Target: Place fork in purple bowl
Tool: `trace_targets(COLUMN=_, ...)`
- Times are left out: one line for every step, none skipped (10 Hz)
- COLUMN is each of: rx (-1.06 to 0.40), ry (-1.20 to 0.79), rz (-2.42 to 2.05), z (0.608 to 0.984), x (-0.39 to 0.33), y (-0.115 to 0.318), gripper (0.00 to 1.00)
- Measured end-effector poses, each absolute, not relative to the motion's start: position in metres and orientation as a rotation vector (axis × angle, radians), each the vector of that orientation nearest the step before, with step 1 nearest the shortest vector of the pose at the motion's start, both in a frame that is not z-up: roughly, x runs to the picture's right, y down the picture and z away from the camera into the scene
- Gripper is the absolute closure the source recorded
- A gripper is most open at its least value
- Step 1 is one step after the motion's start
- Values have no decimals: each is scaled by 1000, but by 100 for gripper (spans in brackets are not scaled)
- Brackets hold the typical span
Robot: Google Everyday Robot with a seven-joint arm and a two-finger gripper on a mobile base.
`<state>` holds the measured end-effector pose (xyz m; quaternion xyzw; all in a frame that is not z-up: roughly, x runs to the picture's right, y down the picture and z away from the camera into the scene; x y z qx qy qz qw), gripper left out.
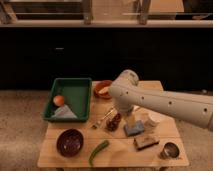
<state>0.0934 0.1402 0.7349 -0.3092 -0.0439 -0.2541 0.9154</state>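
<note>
The fork (102, 120) is a thin pale utensil lying on the wooden table (120, 156) near its middle, just right of the green tray. The purple bowl (70, 142) stands at the front left of the table and looks empty. My white arm reaches in from the right, bends above the table's middle and points down. My gripper (128, 119) hangs low over the table, a little right of the fork, with a dark red object (115, 123) between them. It is well to the right of and behind the bowl.
A green tray (75, 86) at the back left holds an orange fruit (59, 100) and a grey cloth (64, 113). An orange bowl (103, 90) stands behind the fork. A green chilli (98, 152), blue sponge (134, 130), brown block (146, 142), white cup (150, 120) and metal cup (170, 150) lie around.
</note>
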Motion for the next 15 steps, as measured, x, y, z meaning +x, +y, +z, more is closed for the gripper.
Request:
trace_targets(rx=-647, ry=-104, rz=-505, z=736, x=87, y=146, gripper=20)
trace_targets(rx=-657, ry=-116, rz=-484, z=739, x=81, y=152, gripper=20)
trace_targets(rx=-664, ry=-124, rz=-472, z=740, x=76, y=156, gripper=20)
trace_targets(rx=-672, ry=-134, rz=-461, z=742, x=70, y=160, gripper=20)
trace_targets(rx=-679, ry=-147, rz=-457, z=744, x=61, y=164, gripper=20)
trace_targets(rx=-684, ry=-157, rz=-456, z=745, x=53, y=166, gripper=20)
trace_targets(rx=-688, ry=-164, rz=-455, z=746, x=48, y=167, gripper=20)
trace_targets(rx=-694, ry=-177, rz=-455, z=747, x=41, y=169, gripper=20)
trace_targets(rx=-698, ry=-186, rz=-453, z=748, x=36, y=170, gripper=20)
trace_targets(rx=-704, ry=-197, rz=-450, z=749, x=32, y=171, gripper=20)
trace_targets(rx=-711, ry=-211, rz=-441, z=750, x=27, y=172, gripper=20)
trace_targets(rx=-716, ry=-224, rz=-436, z=750, x=23, y=173, gripper=20)
trace_targets(rx=-718, ry=-235, rz=-433, z=751, x=18, y=173, gripper=20)
trace_targets(rx=-716, ry=-250, rz=-431, z=751, x=12, y=173, gripper=20)
trace_targets(rx=-710, ry=-262, rz=-422, z=752, x=5, y=174, gripper=20)
